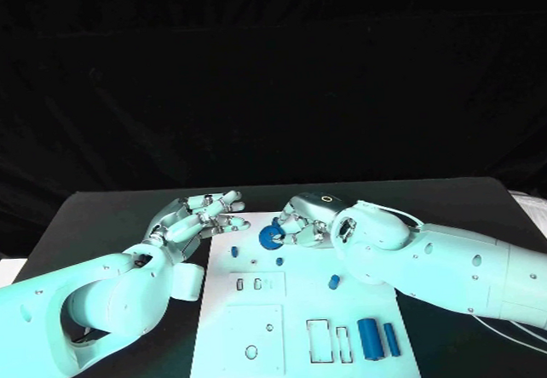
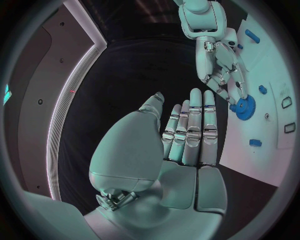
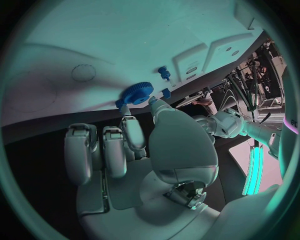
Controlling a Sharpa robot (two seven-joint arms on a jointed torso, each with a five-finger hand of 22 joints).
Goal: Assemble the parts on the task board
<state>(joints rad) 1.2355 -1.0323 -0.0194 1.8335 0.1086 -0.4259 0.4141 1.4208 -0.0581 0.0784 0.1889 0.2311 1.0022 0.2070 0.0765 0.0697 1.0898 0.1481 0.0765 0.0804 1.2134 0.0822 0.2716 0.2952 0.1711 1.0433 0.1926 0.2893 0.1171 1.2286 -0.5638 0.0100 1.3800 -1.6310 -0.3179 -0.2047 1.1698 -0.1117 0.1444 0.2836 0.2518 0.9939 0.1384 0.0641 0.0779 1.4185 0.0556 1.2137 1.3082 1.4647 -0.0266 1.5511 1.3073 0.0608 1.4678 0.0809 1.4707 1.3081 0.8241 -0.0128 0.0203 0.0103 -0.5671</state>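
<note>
Looking down from the head camera, we see the right hand [image 1: 306, 223] opening by a blue gear [image 1: 272, 235] at the task board's [image 1: 353, 300] far end, its flat face tilted up. By the left wrist camera, our left hand [image 2: 187, 135] lies flat, fingers straight, holding nothing. By the right wrist camera, the gear stands nearly edge-on.

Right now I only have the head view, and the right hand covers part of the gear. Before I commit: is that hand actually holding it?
Observer: No. In the right wrist view the right hand has its thumb and a finger by the blue gear, not gripping it.
Operator: Does the left hand hold anything?
Observer: No. The left wrist view shows the left hand with straight fingers and nothing in it.
Operator: Anything close to the gear?
Observer: A small blue peg stands on the task board beside it, not touching.
</note>
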